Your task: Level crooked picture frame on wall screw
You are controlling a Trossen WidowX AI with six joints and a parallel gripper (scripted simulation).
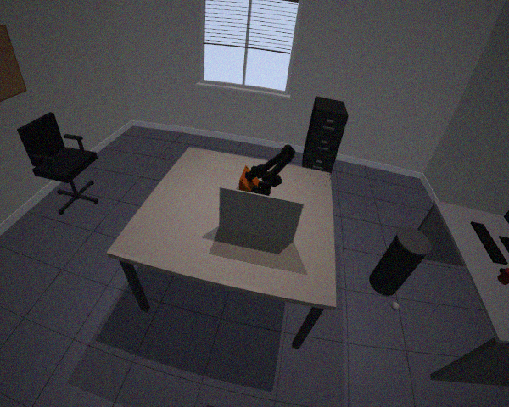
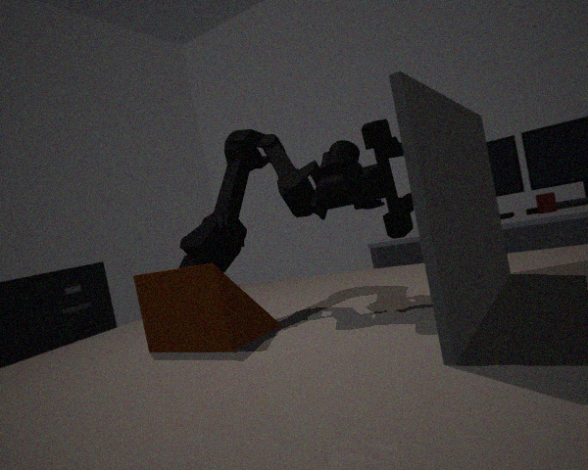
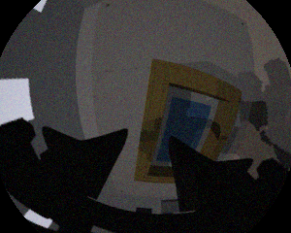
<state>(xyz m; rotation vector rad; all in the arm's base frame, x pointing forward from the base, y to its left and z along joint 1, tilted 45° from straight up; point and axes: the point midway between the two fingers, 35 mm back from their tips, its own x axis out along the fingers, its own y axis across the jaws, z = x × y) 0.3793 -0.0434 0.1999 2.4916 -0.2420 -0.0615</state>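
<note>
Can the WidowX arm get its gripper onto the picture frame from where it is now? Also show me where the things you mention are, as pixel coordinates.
Probably yes. The gripper [image 2: 408,174] [image 3: 148,136] is open, close in front of the upright panel [image 1: 259,220] [image 2: 451,202], and the picture frame [image 3: 157,92] hangs on that side. I see nothing blocking, though the fingers look off-centre, so it likely needs a sideways shift.
</note>
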